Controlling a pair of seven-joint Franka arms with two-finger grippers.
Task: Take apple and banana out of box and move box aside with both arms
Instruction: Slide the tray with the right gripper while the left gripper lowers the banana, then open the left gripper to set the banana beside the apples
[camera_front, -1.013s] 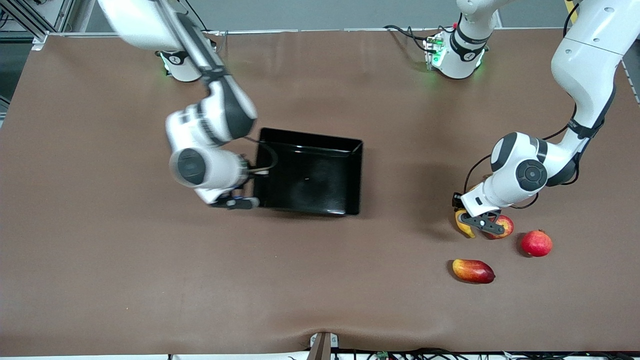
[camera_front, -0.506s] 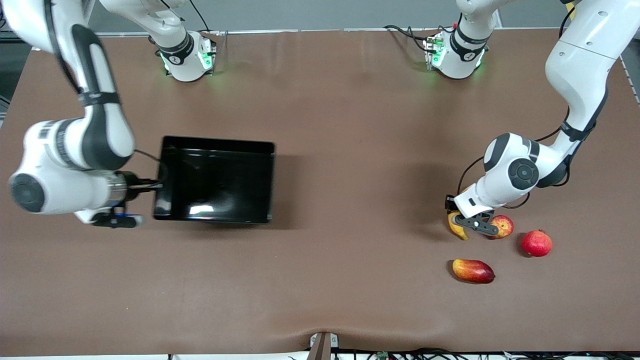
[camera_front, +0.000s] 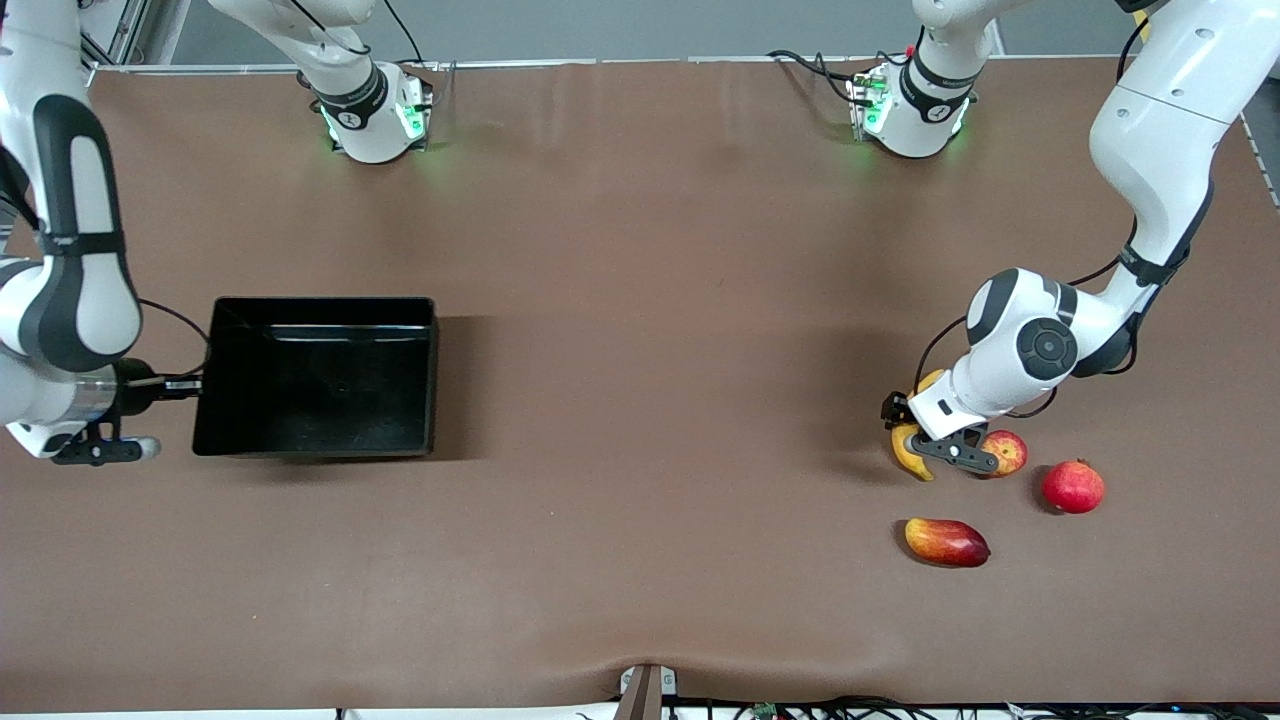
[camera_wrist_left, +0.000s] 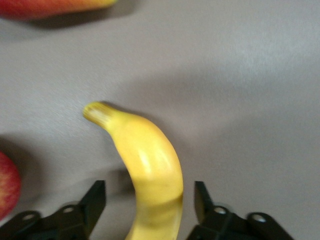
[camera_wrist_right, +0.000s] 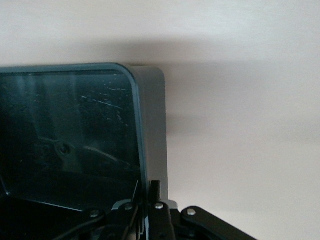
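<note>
The black bin (camera_front: 318, 312) lies toward the right arm's end of the table. My right gripper (camera_front: 193, 385) is shut on the rim of its end wall; the right wrist view shows the fingers (camera_wrist_right: 155, 192) pinching that rim (camera_wrist_right: 150, 125). The yellow banana (camera_front: 908, 452) lies toward the left arm's end. My left gripper (camera_front: 930, 445) is low over it and open, with its fingers (camera_wrist_left: 95, 197) on either side of the banana (camera_wrist_left: 147, 160) and a gap at each side. The small red-yellow apple (camera_front: 1008, 452) sits beside the banana and shows at the edge of the left wrist view (camera_wrist_left: 7, 182).
An oblong red-yellow mango (camera_front: 946, 541) lies nearer the front camera than the banana; it also shows in the left wrist view (camera_wrist_left: 45, 6). A larger solid-red round fruit (camera_front: 1073, 486) sits beside the apple, toward the left arm's end. The brown table (camera_front: 640, 400) is bare in the middle.
My right gripper has carried the black bin from the table's middle toward the right arm's end. My left gripper has shifted slightly over the banana and has opened wider.
</note>
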